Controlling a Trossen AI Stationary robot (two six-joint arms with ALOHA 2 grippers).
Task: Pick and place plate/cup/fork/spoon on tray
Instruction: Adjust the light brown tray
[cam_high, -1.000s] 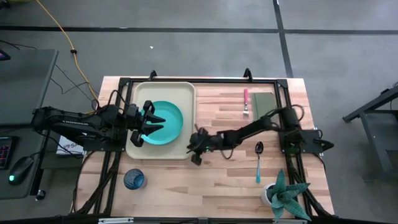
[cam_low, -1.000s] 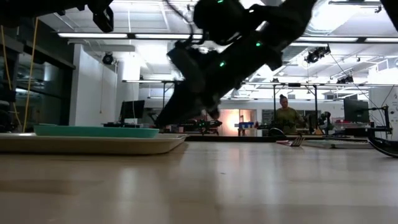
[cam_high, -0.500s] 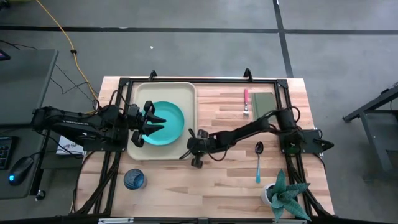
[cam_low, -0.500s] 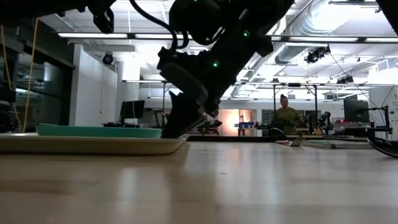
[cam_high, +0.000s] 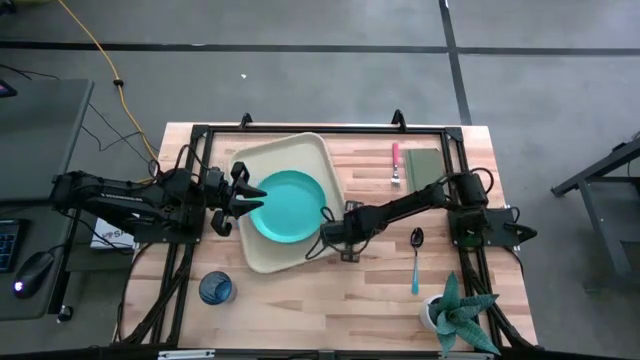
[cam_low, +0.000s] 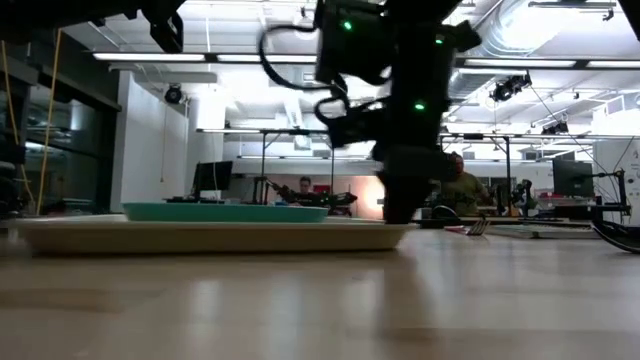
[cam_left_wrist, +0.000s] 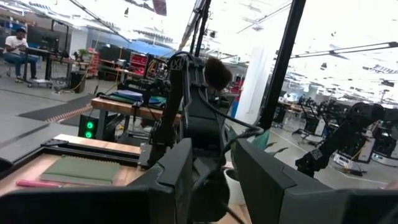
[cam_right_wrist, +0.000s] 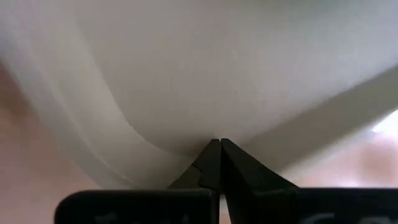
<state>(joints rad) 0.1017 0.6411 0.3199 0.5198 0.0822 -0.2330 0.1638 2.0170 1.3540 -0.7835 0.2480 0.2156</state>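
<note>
Tray: one, beige tray (cam_high: 262, 255), rectangular with rounded corners and a raised rim; it lies skewed, not square to the surface (cam_high: 380, 290), in its left half.
Plate: one turquoise plate (cam_high: 290, 208), round and flat, resting inside the tray about in the middle of it.
Cup: one dark-blue see-through cup (cam_high: 214, 288), upright on the bare wood near the front-left corner, apart from the tray.
Fork: one fork (cam_high: 395, 164) with a pink handle, near the back edge on the right half, just beside a grey-green pad (cam_high: 424, 167).
Spoon: one spoon (cam_high: 416, 258) with a light-blue handle and dark bowl, toward the right edge, near a potted plant (cam_high: 455, 312) at the front-right corner.
Left pincer: the left pincer (cam_high: 249, 197) sits over the tray's left part at the plate's left edge, fingers partly spread; whether it touches the plate I cannot tell.
Right pincer: the right pincer (cam_high: 328, 238) is pressed together, its tip against the tray's right rim; the right wrist view shows the closed tips against the pale tray wall.
People: figures far off in the room behind.
</note>
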